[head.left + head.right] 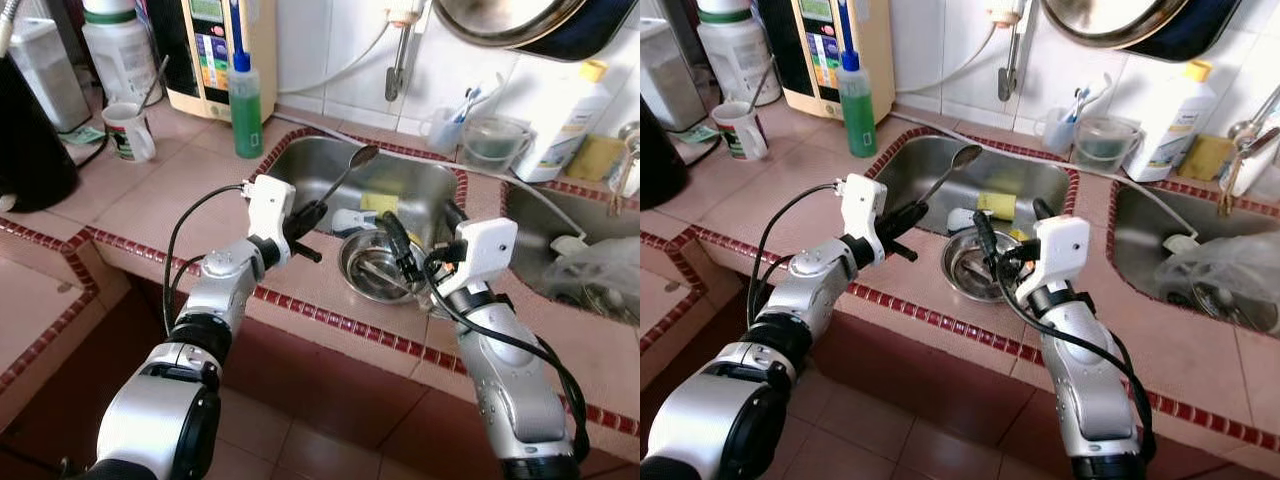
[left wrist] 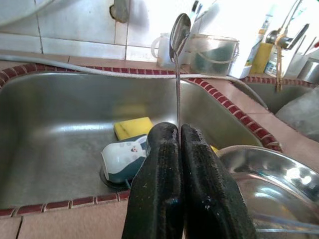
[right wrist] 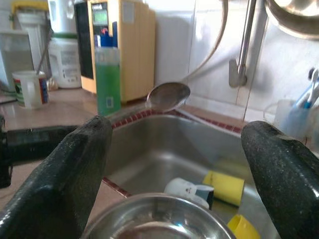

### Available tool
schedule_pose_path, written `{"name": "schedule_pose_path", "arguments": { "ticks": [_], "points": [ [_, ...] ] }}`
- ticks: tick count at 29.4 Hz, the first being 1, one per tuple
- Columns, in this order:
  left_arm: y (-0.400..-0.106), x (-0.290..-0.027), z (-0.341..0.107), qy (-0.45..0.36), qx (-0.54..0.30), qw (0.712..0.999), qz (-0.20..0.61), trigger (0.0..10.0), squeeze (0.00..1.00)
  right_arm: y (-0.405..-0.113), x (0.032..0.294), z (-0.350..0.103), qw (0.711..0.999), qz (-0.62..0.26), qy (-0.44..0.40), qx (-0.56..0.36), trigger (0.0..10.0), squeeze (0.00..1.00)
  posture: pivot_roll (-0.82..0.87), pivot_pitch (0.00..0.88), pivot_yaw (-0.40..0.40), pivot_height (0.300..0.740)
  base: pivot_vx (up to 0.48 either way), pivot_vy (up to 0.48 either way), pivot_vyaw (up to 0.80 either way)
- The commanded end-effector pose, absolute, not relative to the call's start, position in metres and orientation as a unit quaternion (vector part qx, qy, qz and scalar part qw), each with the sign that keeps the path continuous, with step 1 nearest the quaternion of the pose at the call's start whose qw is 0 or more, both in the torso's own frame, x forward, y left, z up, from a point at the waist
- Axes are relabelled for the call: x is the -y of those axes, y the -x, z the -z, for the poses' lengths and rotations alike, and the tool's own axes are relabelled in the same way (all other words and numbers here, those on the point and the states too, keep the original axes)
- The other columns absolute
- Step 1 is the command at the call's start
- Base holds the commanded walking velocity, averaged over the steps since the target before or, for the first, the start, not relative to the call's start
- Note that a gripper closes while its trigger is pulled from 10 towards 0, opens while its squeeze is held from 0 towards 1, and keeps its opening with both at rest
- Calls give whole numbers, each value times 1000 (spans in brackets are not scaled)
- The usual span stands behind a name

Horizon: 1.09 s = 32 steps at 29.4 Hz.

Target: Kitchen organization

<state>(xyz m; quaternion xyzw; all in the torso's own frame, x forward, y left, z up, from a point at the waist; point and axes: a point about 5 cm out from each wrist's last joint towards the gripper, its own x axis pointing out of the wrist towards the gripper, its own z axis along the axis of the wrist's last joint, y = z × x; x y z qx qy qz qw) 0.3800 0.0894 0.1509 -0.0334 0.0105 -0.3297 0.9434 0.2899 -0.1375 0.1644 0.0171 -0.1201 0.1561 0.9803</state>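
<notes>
Tiled worktop [image 1: 150, 190], steel sink [image 1: 310, 170]: left gripper [image 1: 310, 215] pinches a long silver spoon [image 1: 345, 175] upright; right gripper [image 1: 425, 240] spread wide over round steel bowl [image 1: 372, 268].

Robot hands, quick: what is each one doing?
Left tool: closed, holding the spoon.
Right tool: open, holding nothing, above the steel bowl.

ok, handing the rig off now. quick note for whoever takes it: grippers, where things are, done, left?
Left gripper: shut on the spoon handle, bowl end up, over the sink.
Right gripper: open, holding nothing, above the steel bowl.
On the worktop: steel bowl at the sink's front edge.
In the sink: a cup on its side, a yellow sponge.
Done: spoon lifted.
Left: probably set the spoon down, then clear the bowl, cup and sponge.
</notes>
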Motion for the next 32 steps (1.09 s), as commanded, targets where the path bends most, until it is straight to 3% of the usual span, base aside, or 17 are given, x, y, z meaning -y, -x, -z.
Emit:
{"name": "schedule_pose_path", "arguments": {
  "ticks": [1,32],
  "points": [
    [-382,-86,-160,30,0,941,338,10000,0,-288,137,-167,979,-161,-15,124,10000,0,14,0,-38,740,0,0,0],
    [-383,-83,-163,35,2,938,345,10000,0,-284,132,-163,976,-186,-17,113,10000,0,13,0,-45,740,0,0,0]
  ]
}}
